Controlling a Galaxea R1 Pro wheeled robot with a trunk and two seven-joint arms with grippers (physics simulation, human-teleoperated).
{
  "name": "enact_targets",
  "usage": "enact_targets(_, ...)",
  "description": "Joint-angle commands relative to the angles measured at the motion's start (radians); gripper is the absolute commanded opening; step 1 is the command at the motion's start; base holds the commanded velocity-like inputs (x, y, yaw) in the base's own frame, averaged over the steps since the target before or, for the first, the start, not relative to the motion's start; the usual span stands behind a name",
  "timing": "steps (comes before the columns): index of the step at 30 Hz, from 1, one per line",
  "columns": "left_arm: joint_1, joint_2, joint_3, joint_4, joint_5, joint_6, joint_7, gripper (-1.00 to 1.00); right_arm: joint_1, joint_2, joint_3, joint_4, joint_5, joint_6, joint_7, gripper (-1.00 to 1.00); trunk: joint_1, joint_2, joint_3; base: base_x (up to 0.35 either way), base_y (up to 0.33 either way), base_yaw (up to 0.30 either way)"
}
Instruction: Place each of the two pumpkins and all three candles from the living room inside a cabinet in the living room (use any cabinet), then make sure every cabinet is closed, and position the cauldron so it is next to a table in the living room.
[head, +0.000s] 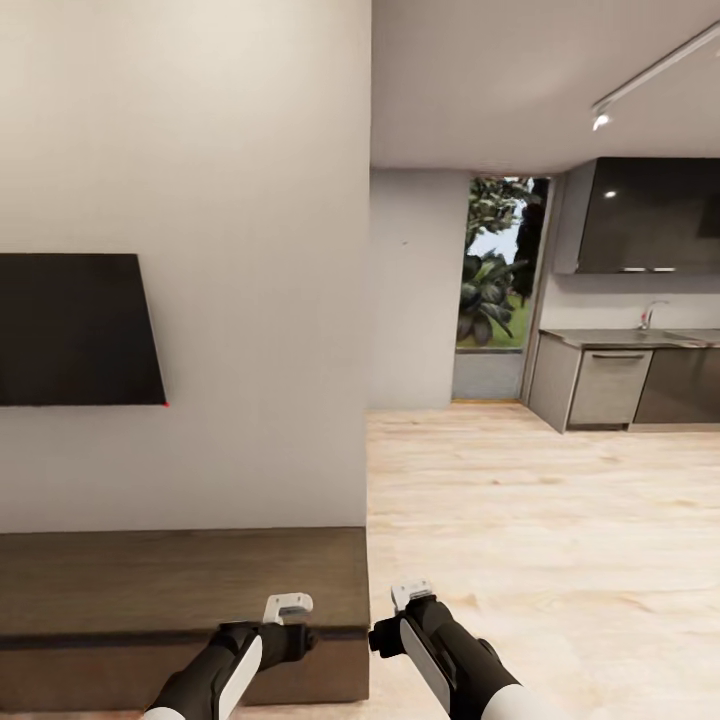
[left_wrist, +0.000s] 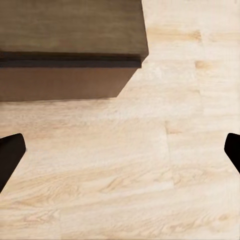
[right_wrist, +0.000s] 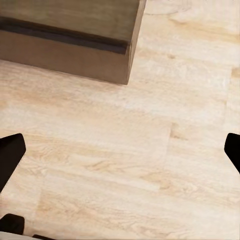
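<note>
The cabinet (head: 180, 580) is a long low dark-brown unit against the white wall, and its right end stands just ahead of my arms. Its corner appears in the left wrist view (left_wrist: 70, 30) and the right wrist view (right_wrist: 65, 20), with the front shut flush. My left gripper (left_wrist: 120, 152) is open over bare wood floor, holding nothing. My right gripper (right_wrist: 120, 155) is also open and empty over the floor, just right of the cabinet's end. Pumpkins, candles and cauldron are out of view.
A black TV (head: 75, 330) hangs on the wall above the cabinet. The wall ends at a corner (head: 369, 300); past it light wood floor (head: 540, 520) runs to grey kitchen units (head: 620, 380) and a glass door (head: 495, 290).
</note>
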Motion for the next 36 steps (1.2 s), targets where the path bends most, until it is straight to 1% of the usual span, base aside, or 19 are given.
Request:
enact_targets(1,0.0,0.001,-0.003,-0.001,0.01,0.005,0.002,1.0,-0.001,0.0,0.003,-0.001,-0.01,0.003,-0.009,1.0,0.001,-0.001,-0.001,0.224,0.166,0.0)
enact_targets(4,0.0,0.001,-0.003,-0.001,0.01,0.005,0.002,1.0,-0.001,0.0,0.003,-0.001,-0.01,0.003,-0.009,1.0,0.001,-0.001,-0.001,0.189,0.149,0.0)
enact_targets(8,0.0,0.001,-0.003,-0.001,0.01,0.005,0.002,1.0,-0.001,0.0,0.014,-0.001,-0.01,0.003,-0.009,1.0,0.001,-0.001,-0.001,0.075,0.098,0.0)
enact_targets(13,0.0,0.0,-0.003,-0.001,0.01,0.004,0.002,1.0,-0.001,0.0,0.02,-0.001,-0.01,0.003,-0.009,1.0,0.001,-0.001,-0.001,0.098,0.204,0.0)
enact_targets(25,0.0,0.001,-0.003,-0.001,0.01,0.004,0.002,1.0,-0.001,0.0,0.021,-0.001,-0.01,0.003,-0.011,1.0,0.001,-0.001,-0.001,0.078,0.09,0.0)
enact_targets(36,0.0,0.001,-0.003,-0.001,0.011,0.004,0.002,1.0,-0.001,0.0,0.022,-0.003,-0.01,0.004,-0.011,1.0,0.001,-0.001,-0.001,0.138,0.101,0.016)
